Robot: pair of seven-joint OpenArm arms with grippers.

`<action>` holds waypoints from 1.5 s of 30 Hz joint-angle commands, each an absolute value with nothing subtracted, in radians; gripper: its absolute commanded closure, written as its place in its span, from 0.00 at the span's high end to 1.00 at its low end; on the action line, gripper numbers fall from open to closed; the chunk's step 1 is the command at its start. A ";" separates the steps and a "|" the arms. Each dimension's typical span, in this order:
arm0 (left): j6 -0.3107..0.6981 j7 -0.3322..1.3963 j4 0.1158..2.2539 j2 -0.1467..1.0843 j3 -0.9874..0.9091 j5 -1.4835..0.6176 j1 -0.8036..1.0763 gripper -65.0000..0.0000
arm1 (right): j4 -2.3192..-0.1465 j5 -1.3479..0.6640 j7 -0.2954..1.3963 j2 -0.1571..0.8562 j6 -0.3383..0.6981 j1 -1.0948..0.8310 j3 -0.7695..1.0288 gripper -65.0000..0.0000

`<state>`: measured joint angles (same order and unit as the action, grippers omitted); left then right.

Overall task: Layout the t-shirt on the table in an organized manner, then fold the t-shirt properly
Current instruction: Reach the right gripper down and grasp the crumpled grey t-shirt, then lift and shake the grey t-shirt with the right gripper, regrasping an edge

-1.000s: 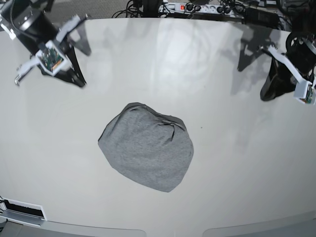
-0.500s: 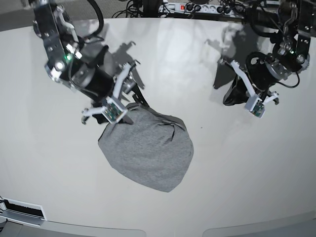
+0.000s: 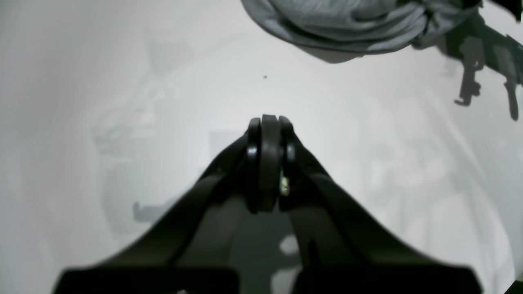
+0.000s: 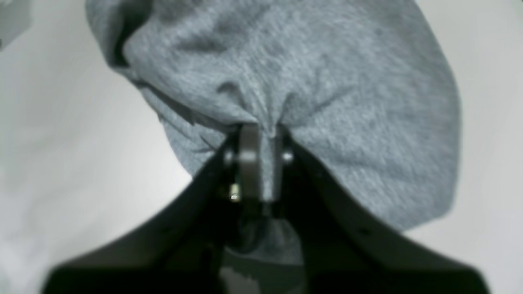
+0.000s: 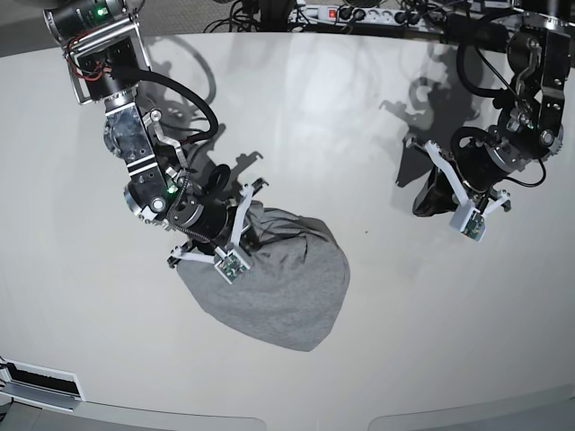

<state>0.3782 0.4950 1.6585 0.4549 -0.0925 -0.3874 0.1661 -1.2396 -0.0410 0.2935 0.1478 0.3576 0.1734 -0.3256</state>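
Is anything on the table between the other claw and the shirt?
Nothing visible. The left gripper, shut, faces the t-shirt across bare table; only a tiny dark speck lies between.

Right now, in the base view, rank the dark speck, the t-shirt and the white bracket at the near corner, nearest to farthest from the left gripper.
From the left gripper:
1. dark speck, just beside it, toward the middle.
2. t-shirt, bunched in the middle.
3. white bracket, at the near corner on the opposite side.
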 commanded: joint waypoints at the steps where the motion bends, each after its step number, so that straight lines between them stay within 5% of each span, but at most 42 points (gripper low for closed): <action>1: 0.382 0.472 1.673 0.469 -0.099 -0.401 0.154 0.00 | -1.271 -0.056 0.266 0.150 0.345 0.212 -0.320 0.00; 9: 0.389 0.472 1.673 0.488 -0.099 -0.401 0.154 0.00 | -1.619 -0.361 0.469 0.150 0.415 0.230 -0.283 0.00; 14: 0.446 0.474 1.673 0.513 -0.099 -0.401 0.155 0.00 | -1.757 -0.633 0.492 0.145 0.698 0.230 -0.194 0.00; 19: 0.457 0.475 1.673 0.535 -0.099 -0.401 0.155 0.00 | -1.760 -0.748 0.507 0.107 0.698 0.224 -0.094 0.00; 24: 0.457 0.470 1.673 0.535 -0.099 -0.401 0.150 0.00 | -1.725 -0.546 0.521 0.105 0.516 0.225 -0.078 0.00; 28: 0.457 0.471 1.673 0.535 -0.099 -0.401 0.149 0.00 | -1.691 -0.401 0.580 0.106 0.536 0.225 -0.078 0.00; 34: 0.457 0.471 1.673 0.535 -0.099 -0.402 0.149 0.00 | -1.687 -0.332 0.771 0.107 0.508 0.228 -0.078 0.67; 38: 0.457 0.471 1.673 0.535 -0.099 -0.421 0.149 0.00 | -1.689 -0.394 0.781 0.117 0.570 0.227 -0.076 0.69; 45: 0.456 0.472 1.673 0.535 -0.099 -0.419 0.152 0.39 | -1.689 -0.601 0.903 0.117 0.675 0.227 -0.076 0.69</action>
